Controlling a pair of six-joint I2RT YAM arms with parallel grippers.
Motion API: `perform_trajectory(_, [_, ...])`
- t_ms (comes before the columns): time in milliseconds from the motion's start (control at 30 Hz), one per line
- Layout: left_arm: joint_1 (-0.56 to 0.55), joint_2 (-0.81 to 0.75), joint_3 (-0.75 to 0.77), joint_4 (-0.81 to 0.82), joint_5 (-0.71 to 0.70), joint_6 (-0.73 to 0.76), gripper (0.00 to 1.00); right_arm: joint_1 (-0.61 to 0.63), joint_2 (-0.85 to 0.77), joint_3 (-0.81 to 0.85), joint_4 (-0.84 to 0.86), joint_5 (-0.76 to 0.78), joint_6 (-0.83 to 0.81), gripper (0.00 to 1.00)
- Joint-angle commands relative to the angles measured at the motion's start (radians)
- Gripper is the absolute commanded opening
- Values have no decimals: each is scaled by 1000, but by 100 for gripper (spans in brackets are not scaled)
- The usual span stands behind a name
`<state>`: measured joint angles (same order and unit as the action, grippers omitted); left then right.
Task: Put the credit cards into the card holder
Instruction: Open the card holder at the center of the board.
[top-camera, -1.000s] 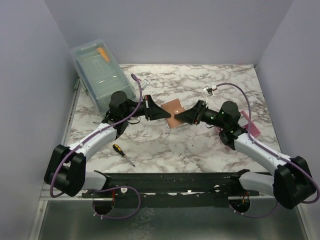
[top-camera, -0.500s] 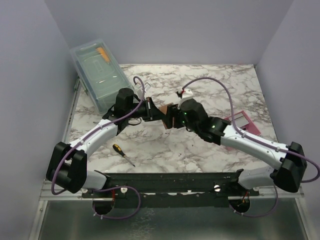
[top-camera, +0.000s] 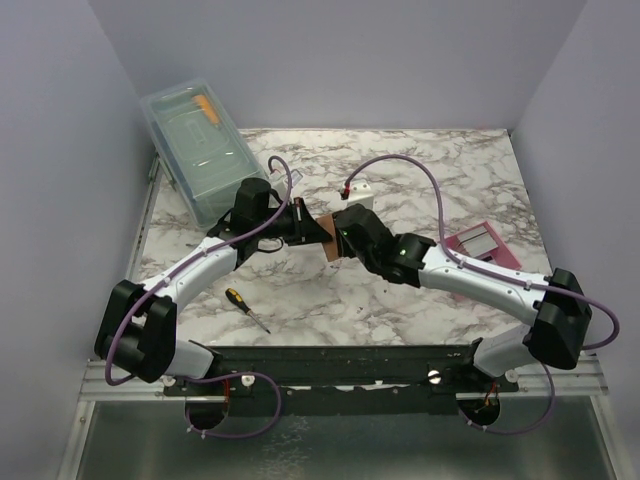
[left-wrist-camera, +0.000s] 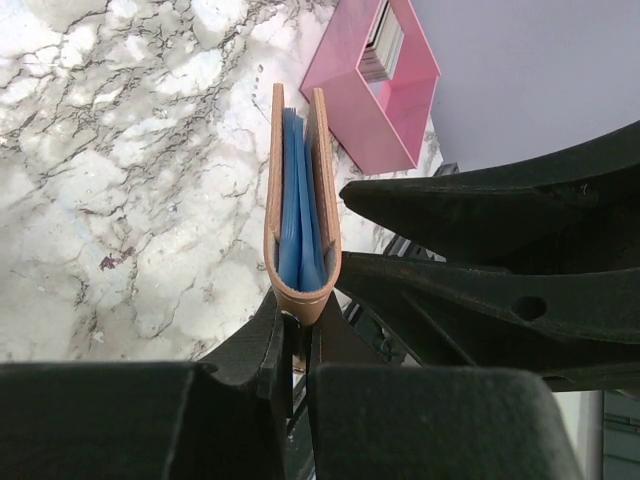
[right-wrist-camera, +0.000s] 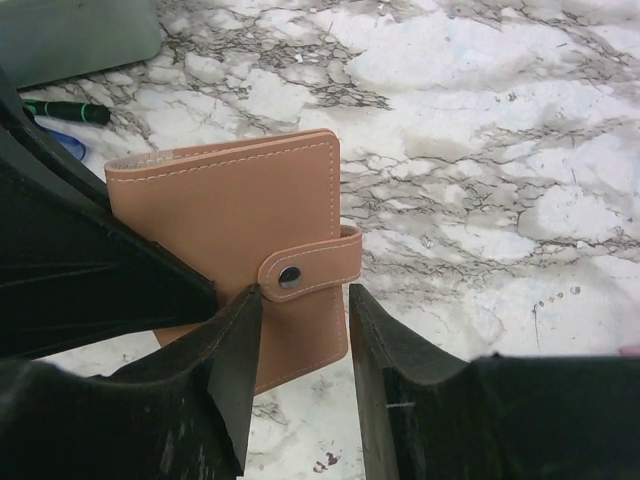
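A marble table (top-camera: 450, 170) seen from above, with two robot arms reaching in from the near edge to meet at its middle. At far left, against the wall, sits a clear plastic bin (top-camera: 197, 150) with something orange inside. In front of it, near the left arm, a small screwdriver (top-camera: 247, 310) lies flat on the marble.

The left gripper (left-wrist-camera: 297, 322) has its jaws pressed onto the folded spine of the holder (right-wrist-camera: 225, 210), a tan leather-like wallet. It holds the wallet on edge at the centre of the table, open side pointing away from the wrist. From that wrist the two covers stand slightly apart, with pale blue sleeves showing between them. The wallet is held clear of the marble.

The right gripper (right-wrist-camera: 303, 300) faces the wallet's flat outer cover. Its jaws are spread, with the tips just below the snap strap (right-wrist-camera: 310, 265), which is fastened across the edge. One tip sits right against the cover beside the snap; the other is apart from it.

Further right, well clear of both grippers, is a pink tray (left-wrist-camera: 345, 80) with a stack of cards (left-wrist-camera: 385, 42) standing on edge in it; their colours are hard to make out
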<state>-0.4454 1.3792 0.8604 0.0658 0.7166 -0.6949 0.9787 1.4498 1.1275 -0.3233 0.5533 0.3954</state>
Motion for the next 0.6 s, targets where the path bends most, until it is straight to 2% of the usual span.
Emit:
perform_trajectory(0, [-12,-10,45,26,72,2,0,-6,36,1,16,130,-28,40])
perform_trajectory(67, [-14,-6,45,26,73,-1,0,-8,47,7,7,207,-15,32])
perform_trajectory(133, [-14,-2,46,18,63,-1,0,-12,52,24,-55,301,32,17])
perform_trajectory(200, [-14,4,54,-11,46,9,0,-26,38,16,-78,324,51,10])
perform_trajectory(333, [-14,22,68,-40,48,17,0,-52,-29,-41,-5,181,15,5])
perform_trajectory(367, [-14,23,69,-41,50,15,0,-57,-41,-52,3,165,14,1])
perform_trajectory(567, [-16,30,68,-43,52,16,0,-132,-50,-80,-7,140,57,0])
